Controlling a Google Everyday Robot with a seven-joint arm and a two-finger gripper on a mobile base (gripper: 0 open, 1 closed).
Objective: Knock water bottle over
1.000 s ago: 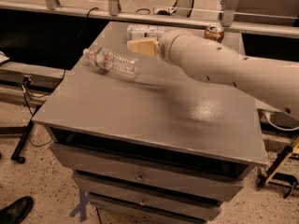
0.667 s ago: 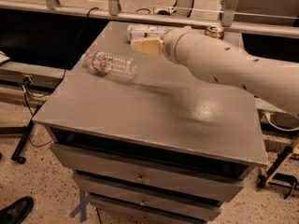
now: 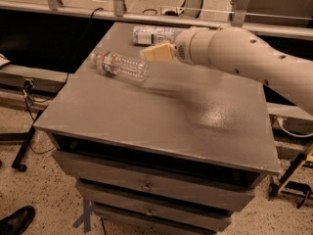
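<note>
Jaws: wide open, though showing as one tan wedge from this side, on the gripper (image 3: 146,54), which hangs low over the far left part of the bench.

1. Shoe (image 3: 15,221). Dark, on the speckled floor at the lower left corner, nearest the camera.
2. Drawers (image 3: 146,186). Grey fronts stacked under the bench top, each with a small knob at its middle.
3. Bench (image 3: 161,116). Flat grey top with a dull sheen right of centre.
4. Water bottle (image 3: 120,66). Clear ribbed plastic, lying on its side on the far left part of the bench. The white cap points left and the base points right, with a narrow label edged in red near the cap end. The base lies just beside the tip of the jaws; contact cannot be made out.
5. Arm (image 3: 234,50). White and thick, reaching in from the right edge above the bench and ending at the gripper.
6. Second bottle (image 3: 152,35). Lying on its side near the far edge of the bench, with a wide white label. Its right end is hidden behind the arm.
7. Rail (image 3: 98,14). A pale bar running across behind the bench.
</note>
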